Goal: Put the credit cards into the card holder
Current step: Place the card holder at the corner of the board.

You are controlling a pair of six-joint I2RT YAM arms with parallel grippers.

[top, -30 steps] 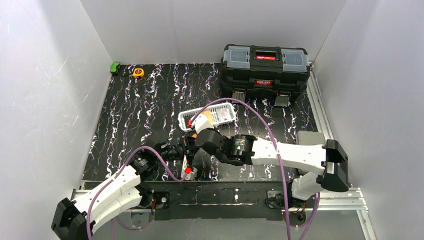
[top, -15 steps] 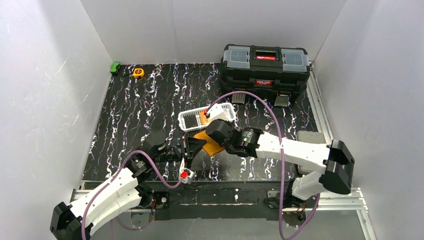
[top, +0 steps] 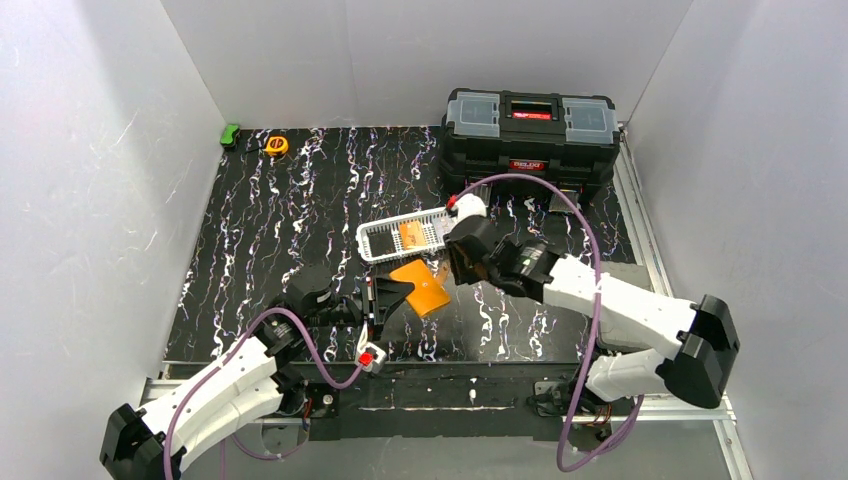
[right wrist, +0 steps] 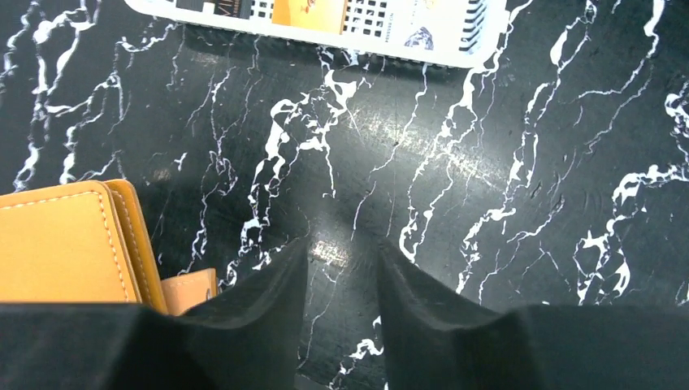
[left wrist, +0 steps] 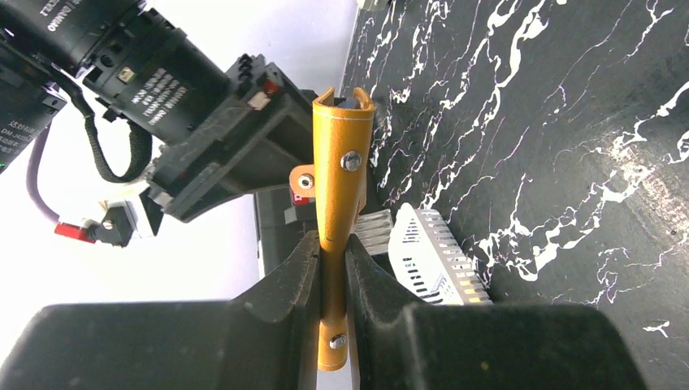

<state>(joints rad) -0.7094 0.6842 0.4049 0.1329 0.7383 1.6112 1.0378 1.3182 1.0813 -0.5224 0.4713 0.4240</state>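
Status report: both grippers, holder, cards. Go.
Left gripper shut on holder. Right gripper open, empty, over table beside holder. Cards in basket. Path to basket looks clear.

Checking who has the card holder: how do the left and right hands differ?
The left hand is clamped on the orange card holder; the right hand holds nothing. The left hand's jaws are pinched together, the right hand's stand apart over the table. Both have black fingers.

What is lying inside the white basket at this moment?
An orange card lies in the white basket. The right gripper covers the basket's right end from above, but a white card there can be seen.
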